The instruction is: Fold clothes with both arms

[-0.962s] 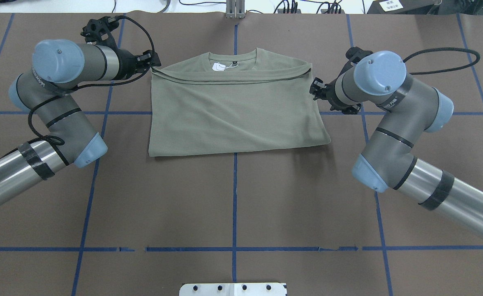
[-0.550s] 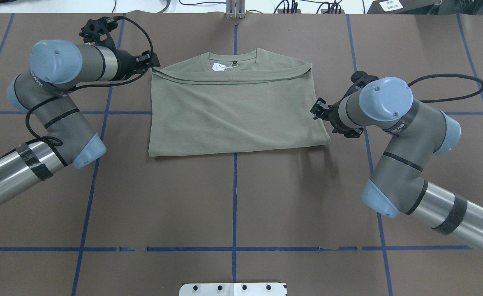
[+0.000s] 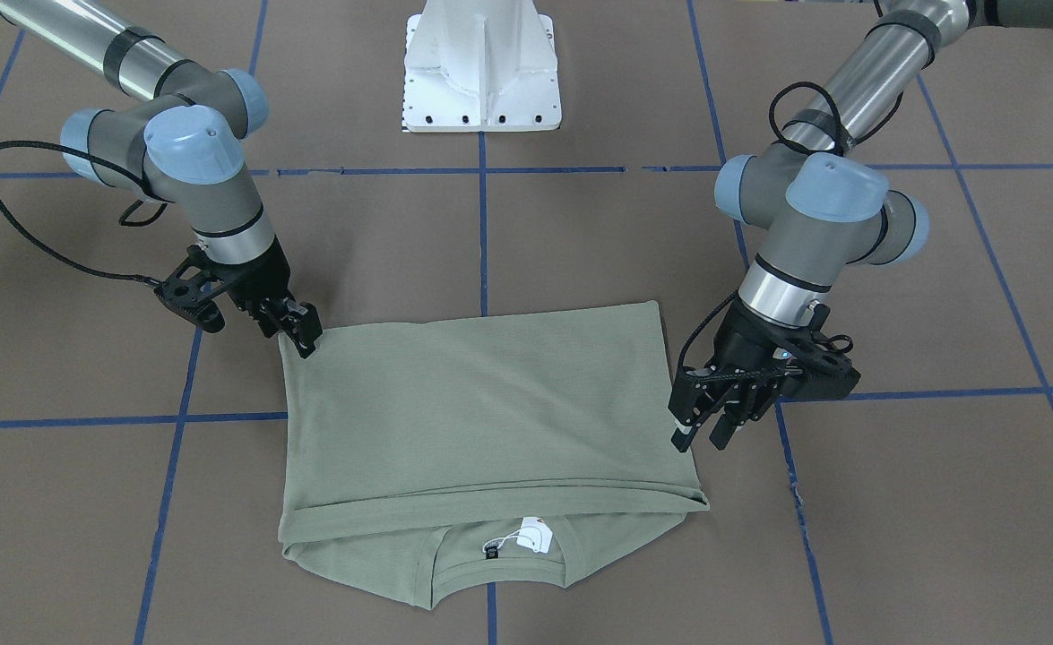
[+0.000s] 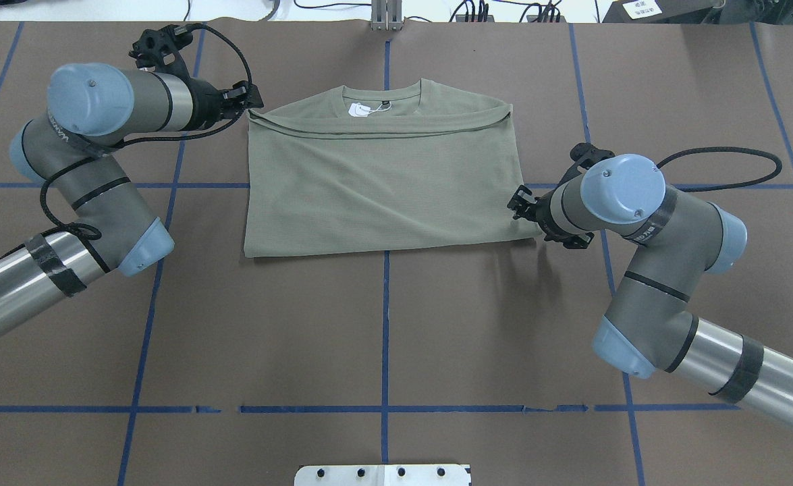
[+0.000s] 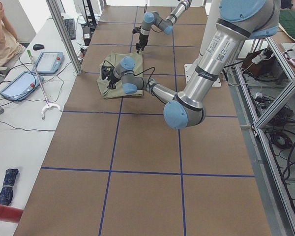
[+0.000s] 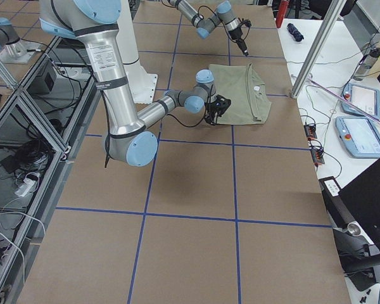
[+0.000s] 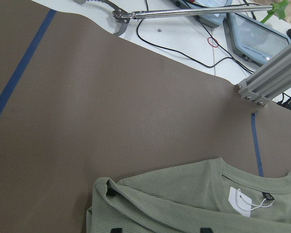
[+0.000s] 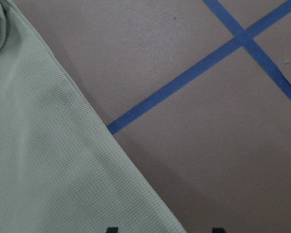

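Moved: right gripper (image 4: 519, 204) has slid down the shirt's (image 4: 383, 182) right edge and is now near its robot-side corner.
Right jaws: spread apart, with the fabric edge just beneath them.
Left gripper (image 4: 246, 104): at the fold's far-left corner, fingers apart over the cloth.
Shirt: folded flat on the table (image 4: 383, 324), with the collar and white tag (image 4: 358, 110) on the far side.
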`<state>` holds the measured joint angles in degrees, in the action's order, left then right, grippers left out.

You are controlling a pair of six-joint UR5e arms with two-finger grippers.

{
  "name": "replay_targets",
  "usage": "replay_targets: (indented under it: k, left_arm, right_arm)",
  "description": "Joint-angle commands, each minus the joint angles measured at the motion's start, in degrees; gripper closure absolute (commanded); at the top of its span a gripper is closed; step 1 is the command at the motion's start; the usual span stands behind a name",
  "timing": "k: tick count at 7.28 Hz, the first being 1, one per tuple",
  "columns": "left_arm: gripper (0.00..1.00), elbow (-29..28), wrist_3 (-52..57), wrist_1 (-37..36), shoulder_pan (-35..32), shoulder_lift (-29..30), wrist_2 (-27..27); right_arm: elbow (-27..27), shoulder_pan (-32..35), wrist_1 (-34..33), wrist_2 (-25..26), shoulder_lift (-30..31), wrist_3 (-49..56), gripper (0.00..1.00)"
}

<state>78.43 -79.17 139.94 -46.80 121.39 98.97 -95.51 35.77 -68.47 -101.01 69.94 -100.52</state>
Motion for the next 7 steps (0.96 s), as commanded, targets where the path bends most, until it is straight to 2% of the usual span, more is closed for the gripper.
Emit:
replay_targets:
  k: [1, 2, 3, 4, 7]
  left_arm:
    - [0.38, 0.1, 0.0, 0.0, 0.0, 0.1, 0.0]
    - [0.38, 0.1, 0.0, -0.1, -0.1, 0.1, 0.0]
    - [0.38, 0.1, 0.0, -0.1, -0.1, 0.1, 0.0]
    - [0.38, 0.1, 0.0, -0.1, -0.1, 0.1, 0.0]
    - [0.38, 0.1, 0.0, -0.1, -0.1, 0.3, 0.0]
  right_arm:
    - [0.1, -0.3, 0.0, 0.0, 0.3, -0.1, 0.27]
    - [0.1, -0.3, 0.0, 0.0, 0.3, -0.2, 0.44]
    - [0.1, -0.3, 0.0, 0.0, 0.3, -0.2, 0.85]
    - [0.1, -0.3, 0.0, 0.0, 0.3, -0.1, 1.00]
    - [-1.0, -0.3, 0.0, -0.4, 0.6, -0.3, 1.00]
